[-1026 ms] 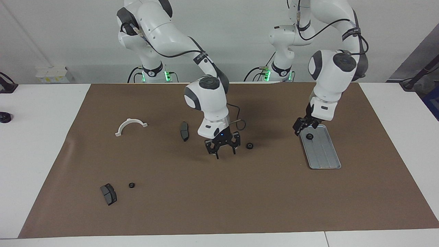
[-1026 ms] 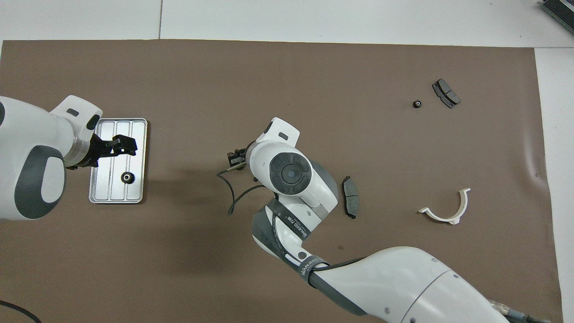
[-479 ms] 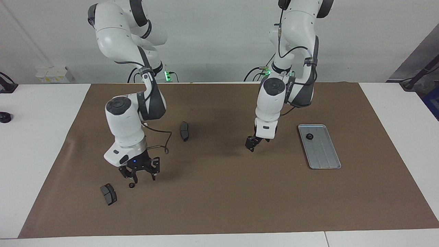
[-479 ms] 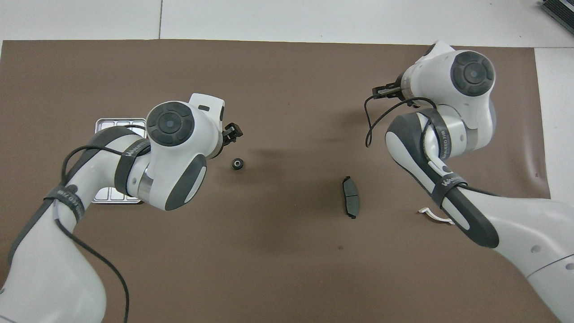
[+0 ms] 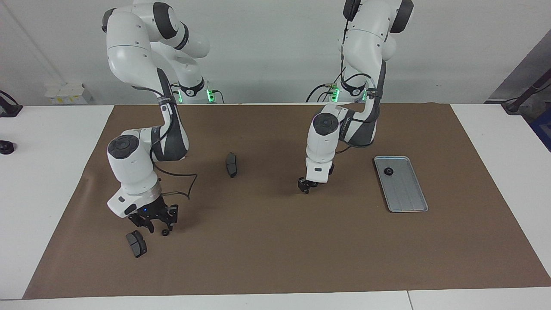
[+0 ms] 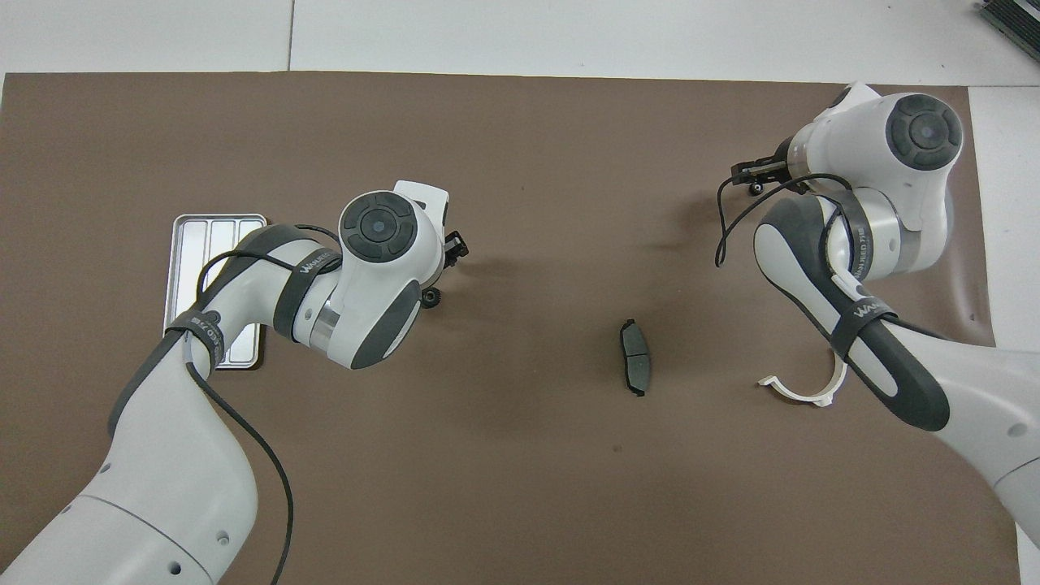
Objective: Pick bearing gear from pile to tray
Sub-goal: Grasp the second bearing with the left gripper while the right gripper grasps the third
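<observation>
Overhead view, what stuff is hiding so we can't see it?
Tray gear: under the left arm, which also covers part of the tray.
Dark pad: under the right arm's wrist.
White half-ring: one end is under the right arm.

A white table (image 5: 51, 172) carries a brown mat (image 5: 275, 258), on which lie the tray (image 5: 407, 193), two dark brake pads (image 5: 231, 164) (image 5: 136, 243), a white curved bracket (image 6: 804, 388) and two small black gears (image 5: 165, 232) (image 6: 430, 298).
</observation>
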Tool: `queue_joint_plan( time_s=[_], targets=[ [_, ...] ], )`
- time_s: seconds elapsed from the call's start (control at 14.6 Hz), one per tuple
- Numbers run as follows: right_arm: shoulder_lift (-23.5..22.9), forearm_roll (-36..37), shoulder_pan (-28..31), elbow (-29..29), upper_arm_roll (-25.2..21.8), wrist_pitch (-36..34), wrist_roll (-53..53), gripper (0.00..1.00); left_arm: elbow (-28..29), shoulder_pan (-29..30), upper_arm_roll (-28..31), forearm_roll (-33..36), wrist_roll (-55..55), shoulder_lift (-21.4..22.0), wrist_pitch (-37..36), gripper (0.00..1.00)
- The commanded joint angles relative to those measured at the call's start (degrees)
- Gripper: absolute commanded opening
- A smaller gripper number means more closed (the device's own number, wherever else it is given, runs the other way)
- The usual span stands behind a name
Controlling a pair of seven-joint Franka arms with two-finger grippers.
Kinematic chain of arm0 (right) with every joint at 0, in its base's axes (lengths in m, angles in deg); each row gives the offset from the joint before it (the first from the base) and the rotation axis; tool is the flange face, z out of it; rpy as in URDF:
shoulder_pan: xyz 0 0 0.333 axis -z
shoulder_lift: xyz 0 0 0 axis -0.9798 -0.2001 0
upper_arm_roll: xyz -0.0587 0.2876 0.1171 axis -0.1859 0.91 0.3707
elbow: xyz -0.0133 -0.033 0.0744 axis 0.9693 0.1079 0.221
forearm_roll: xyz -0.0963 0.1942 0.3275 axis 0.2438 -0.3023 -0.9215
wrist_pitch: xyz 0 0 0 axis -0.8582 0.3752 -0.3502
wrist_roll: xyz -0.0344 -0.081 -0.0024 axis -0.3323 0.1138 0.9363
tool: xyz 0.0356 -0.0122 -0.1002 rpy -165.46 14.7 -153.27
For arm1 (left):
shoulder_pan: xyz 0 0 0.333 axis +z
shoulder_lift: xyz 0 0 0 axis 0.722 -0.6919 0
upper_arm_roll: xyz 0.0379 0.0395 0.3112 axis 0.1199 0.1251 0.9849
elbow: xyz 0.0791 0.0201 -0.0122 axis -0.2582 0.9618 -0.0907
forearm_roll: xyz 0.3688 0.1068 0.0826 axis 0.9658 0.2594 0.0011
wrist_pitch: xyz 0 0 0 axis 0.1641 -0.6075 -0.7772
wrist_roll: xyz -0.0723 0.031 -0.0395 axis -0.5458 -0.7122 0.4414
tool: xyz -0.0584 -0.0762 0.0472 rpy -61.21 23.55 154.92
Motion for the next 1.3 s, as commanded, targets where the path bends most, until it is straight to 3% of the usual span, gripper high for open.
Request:
queue_joint_plan(
  time_s=[0.0, 0.27, 0.48, 0.68, 0.96, 1.23],
  targets=[
    [-1.1, 0.9, 1.0, 0.3, 1.1, 1.8, -0.6, 0.59, 1.5, -0.8, 0.7, 1.1, -1.2, 1.7, -1.7, 0.75],
    [-2.4, 0.8, 0.7, 0.4, 1.1, 3.5, -1.6, 0.55, 2.1, -0.8, 0.6, 0.9, -1.8, 2.0, -1.3, 0.65],
    [-2.4, 0.8, 1.2, 1.3, 1.1, 3.3, -1.5, 0.49, 2.3, -0.8, 0.5, 0.8, -3.0, 2.0, -0.8, 0.47],
    [-2.4, 0.8, 1.4, 1.7, 1.1, 3.3, -1.6, 0.44, 2.3, -0.7, 0.5, 0.6, -2.8, 2.0, -1.1, 0.00],
    [-2.3, 0.8, 1.6, 2.2, 1.1, 2.8, -1.5, 0.32, 2.1, 0.8, 0.5, 0.6, -1.8, 4.4, -3.6, 0.00],
    [-2.2, 0.8, 1.2, 2.1, 1.1, 2.5, -1.5, 0.15, 2.3, 8.6, 0.5, -2.9, 7.4, 12.5, -10.2, 0.00]
  ],
)
